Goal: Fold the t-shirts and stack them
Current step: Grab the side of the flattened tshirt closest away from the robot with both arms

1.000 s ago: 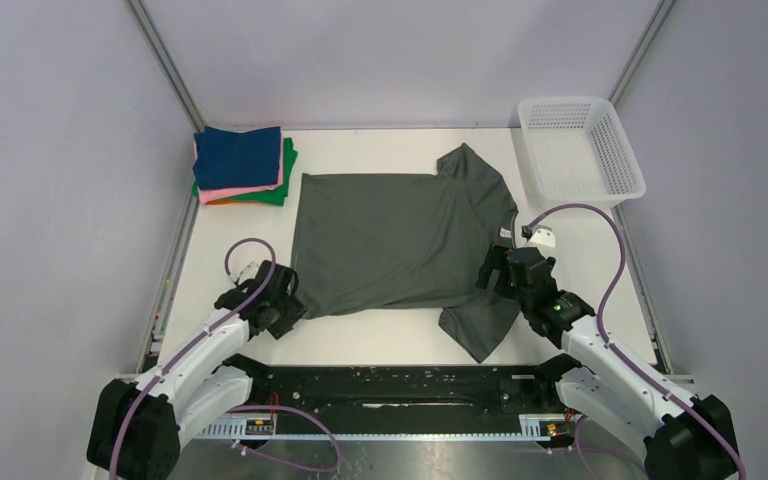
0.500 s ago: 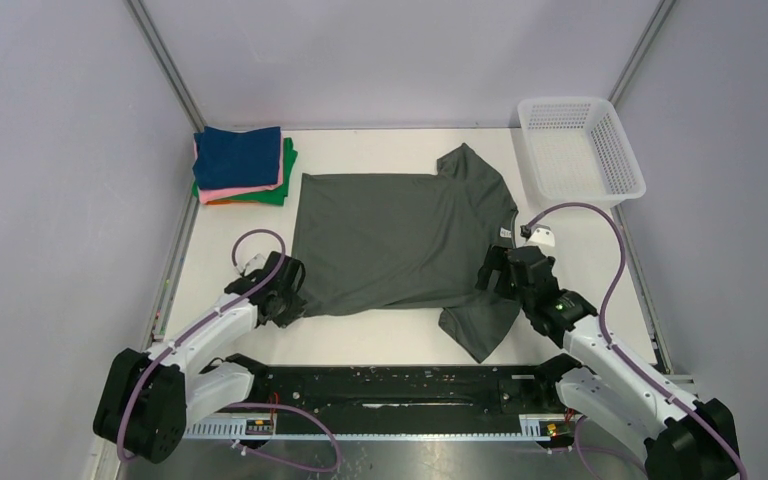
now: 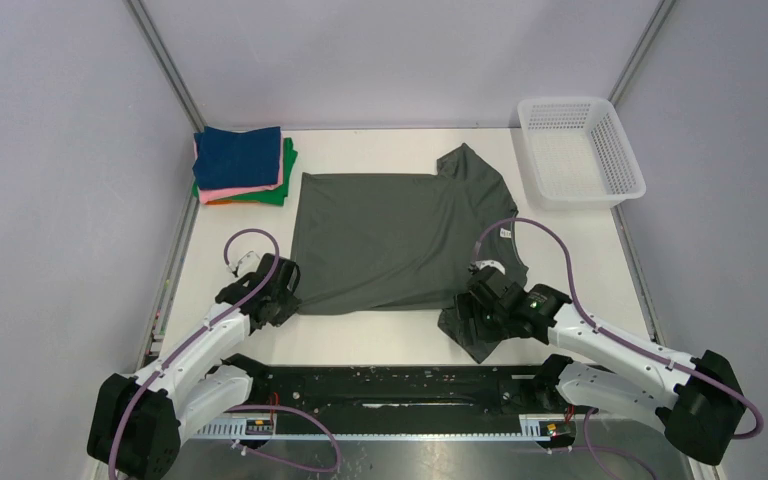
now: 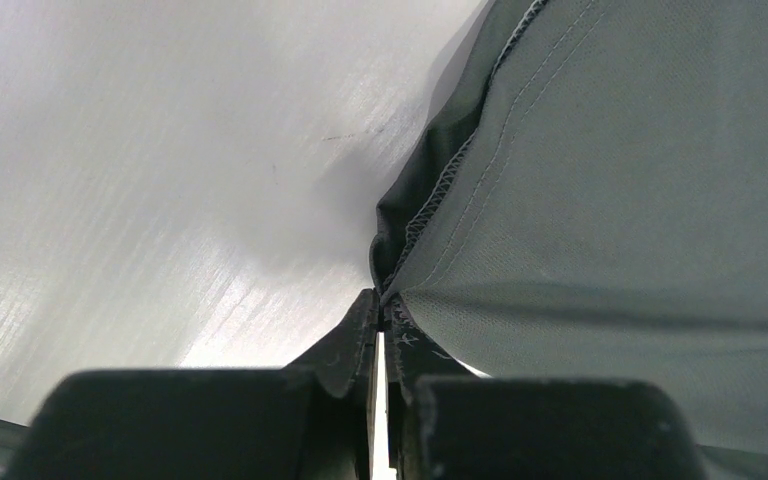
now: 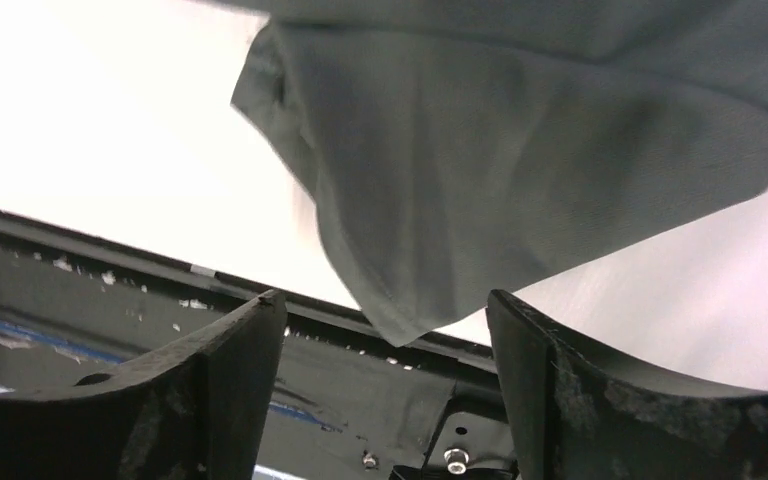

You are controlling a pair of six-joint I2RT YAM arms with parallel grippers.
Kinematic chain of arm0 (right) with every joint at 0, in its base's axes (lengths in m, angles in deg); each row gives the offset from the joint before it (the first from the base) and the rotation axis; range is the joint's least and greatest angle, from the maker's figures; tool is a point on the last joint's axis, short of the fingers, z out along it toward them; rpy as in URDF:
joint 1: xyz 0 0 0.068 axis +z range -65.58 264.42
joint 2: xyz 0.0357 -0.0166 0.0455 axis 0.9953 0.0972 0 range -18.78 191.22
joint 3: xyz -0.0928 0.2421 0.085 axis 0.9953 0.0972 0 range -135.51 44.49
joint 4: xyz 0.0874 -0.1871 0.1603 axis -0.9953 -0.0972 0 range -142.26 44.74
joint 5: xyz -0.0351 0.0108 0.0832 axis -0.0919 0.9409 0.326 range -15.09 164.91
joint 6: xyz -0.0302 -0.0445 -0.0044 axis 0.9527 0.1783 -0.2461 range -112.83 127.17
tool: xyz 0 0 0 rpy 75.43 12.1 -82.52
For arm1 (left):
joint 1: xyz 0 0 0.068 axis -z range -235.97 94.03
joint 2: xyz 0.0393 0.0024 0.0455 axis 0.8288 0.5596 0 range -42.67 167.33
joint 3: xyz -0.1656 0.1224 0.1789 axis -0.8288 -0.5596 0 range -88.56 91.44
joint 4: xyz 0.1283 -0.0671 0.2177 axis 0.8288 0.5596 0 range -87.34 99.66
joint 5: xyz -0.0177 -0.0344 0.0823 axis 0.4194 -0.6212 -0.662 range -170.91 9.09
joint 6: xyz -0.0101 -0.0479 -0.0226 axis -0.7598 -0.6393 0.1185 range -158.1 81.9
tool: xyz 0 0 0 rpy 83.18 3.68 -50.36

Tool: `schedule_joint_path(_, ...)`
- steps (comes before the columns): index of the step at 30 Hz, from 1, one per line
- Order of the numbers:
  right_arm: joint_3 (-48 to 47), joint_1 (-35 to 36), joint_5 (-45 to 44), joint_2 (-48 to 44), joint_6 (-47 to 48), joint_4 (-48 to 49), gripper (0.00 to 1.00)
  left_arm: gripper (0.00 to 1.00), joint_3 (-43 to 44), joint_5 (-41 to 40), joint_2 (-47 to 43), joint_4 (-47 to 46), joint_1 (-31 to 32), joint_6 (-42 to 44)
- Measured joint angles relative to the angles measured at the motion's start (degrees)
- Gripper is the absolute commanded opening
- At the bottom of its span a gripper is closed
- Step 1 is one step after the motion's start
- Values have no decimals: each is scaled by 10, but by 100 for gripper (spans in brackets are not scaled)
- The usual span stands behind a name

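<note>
Grey-green t-shirt spread flat; folded shirts stacked far-left

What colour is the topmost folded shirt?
The topmost folded shirt is navy blue; top external view.

place: lab test cell | signs: plain grey walls, metal frame posts, white table, arm rail

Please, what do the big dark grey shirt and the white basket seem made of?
Dark grey shirt: soft matte cloth, likely knit; the left wrist view shows fine grain and a stitched hem. White basket: probably rigid plastic; its walls are a regular moulded mesh.
</note>
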Motion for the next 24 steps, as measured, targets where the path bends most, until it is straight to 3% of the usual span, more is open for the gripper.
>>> schedule_joint_path(7, 6, 75, 31, 63, -15, 17, 74, 0, 0, 0, -14, 4, 0, 0)
schedule_joint_path(14, 6, 83, 19, 132, -24, 58, 68, 0, 0, 0, -16, 7, 0, -4)
schedule_joint_path(24, 0, 95, -16, 170, -49, 61, 18, 0, -5, -4, -43, 23, 0, -22)
